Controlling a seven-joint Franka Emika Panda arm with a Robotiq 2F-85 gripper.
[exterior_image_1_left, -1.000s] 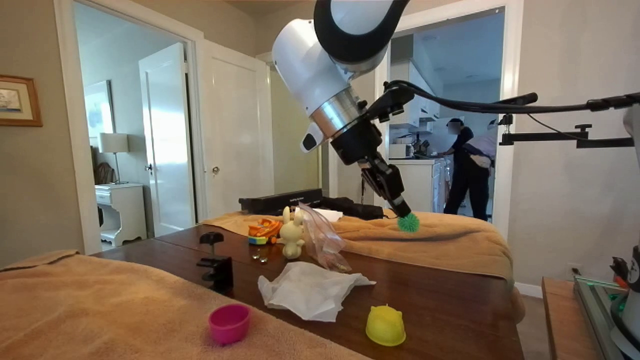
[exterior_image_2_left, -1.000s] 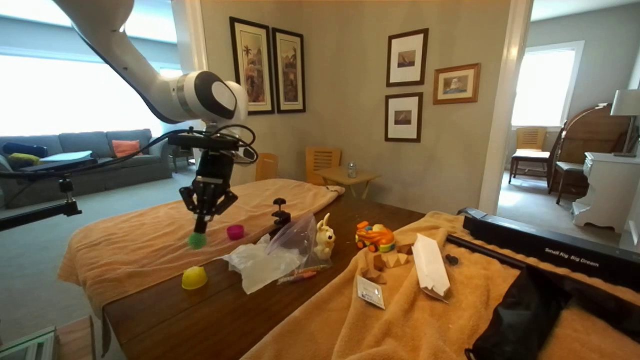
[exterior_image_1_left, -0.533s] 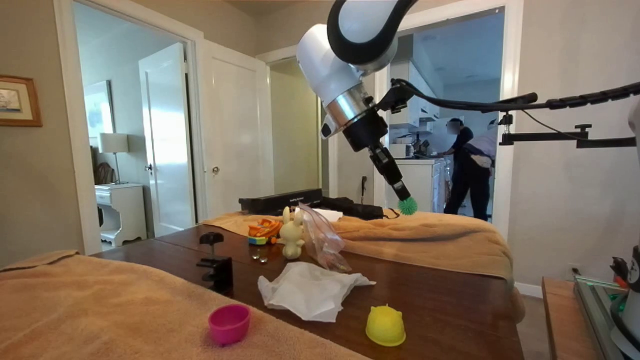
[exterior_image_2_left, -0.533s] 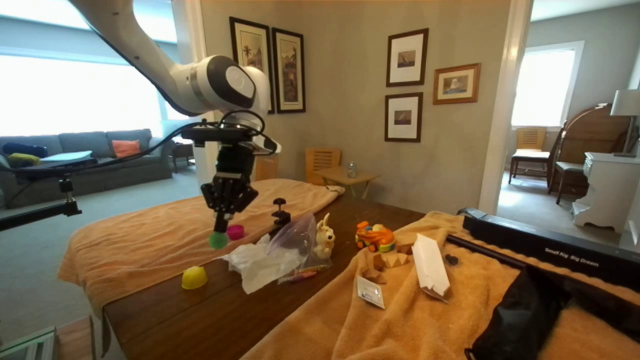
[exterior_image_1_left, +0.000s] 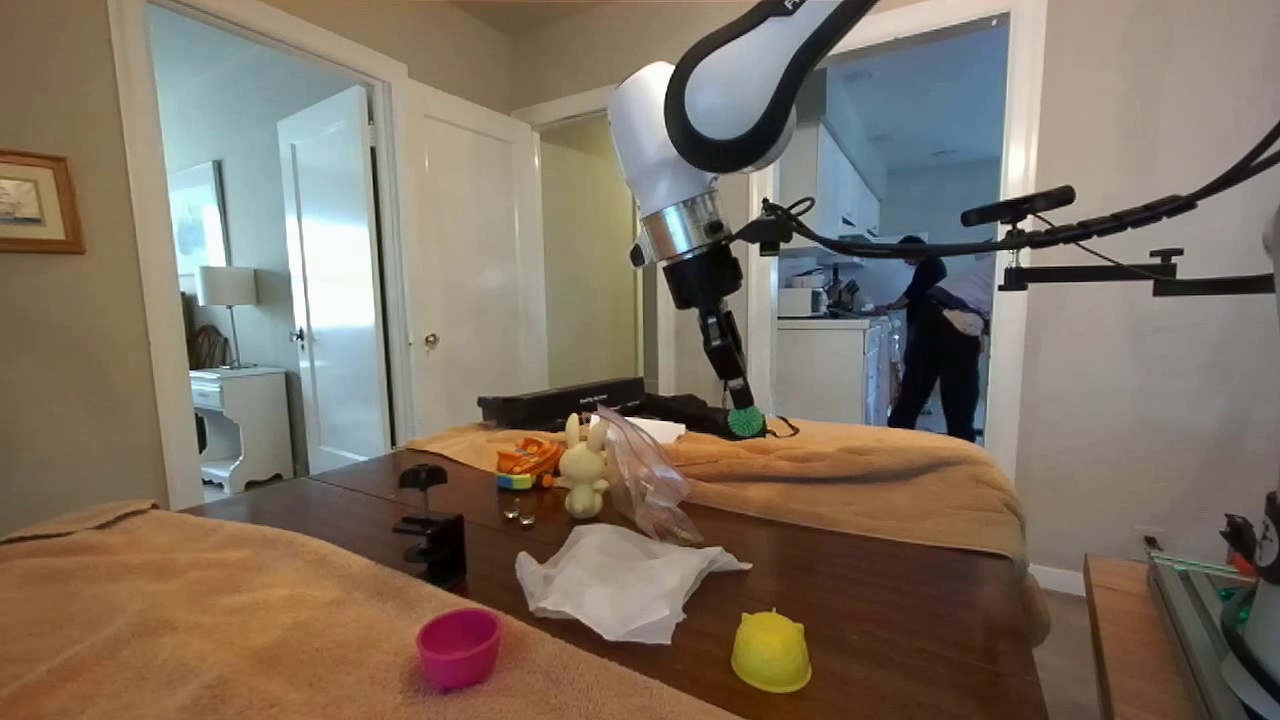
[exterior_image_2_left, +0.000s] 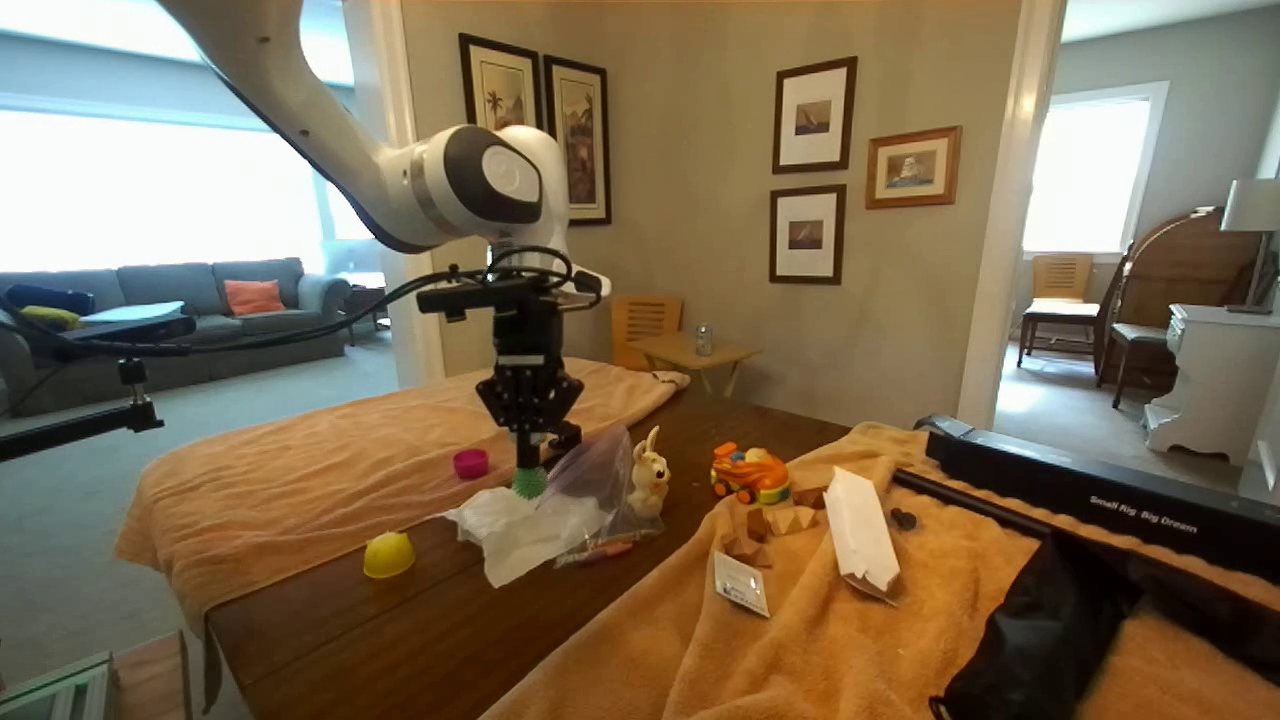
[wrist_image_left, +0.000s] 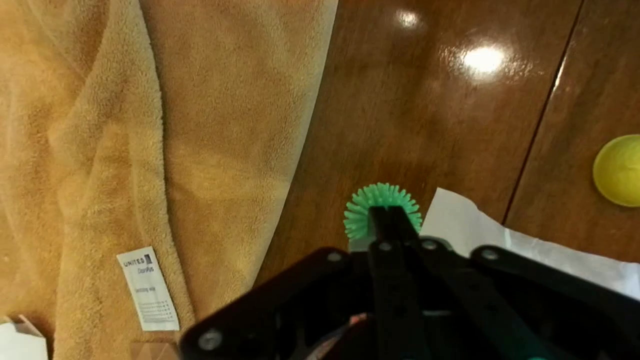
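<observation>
A green spiky ball (wrist_image_left: 380, 194) hangs at the tips of my gripper (wrist_image_left: 387, 209), whose fingers are shut on its soft spikes. Exterior views show the ball (exterior_image_1_left: 746, 424) held up in the air below the gripper (exterior_image_2_left: 528, 458), which points nearly straight down. From the wrist, the ball stands against bare brown wood beside a corner of the white paper sheet (wrist_image_left: 460, 225). Close by in an exterior view are the clear plastic bag (exterior_image_2_left: 590, 475) and a cream rabbit figure (exterior_image_2_left: 648, 482). The fingers cover part of the ball.
A yellow cup (exterior_image_1_left: 771, 655) sits upside down on the table, and a pink cup (exterior_image_1_left: 458, 650) on the orange towel (exterior_image_1_left: 200, 620). A black clamp (exterior_image_1_left: 436, 540), an orange toy vehicle (exterior_image_2_left: 750, 475) and a white box (exterior_image_2_left: 860, 530) also lie around. A second towel carries a black bag (exterior_image_2_left: 1040, 630).
The gripper has carried the ball along, leftward in an exterior view and rightward in the other, toward the paper and plastic bag. The wrist has turned more upright. Table objects have not moved.
</observation>
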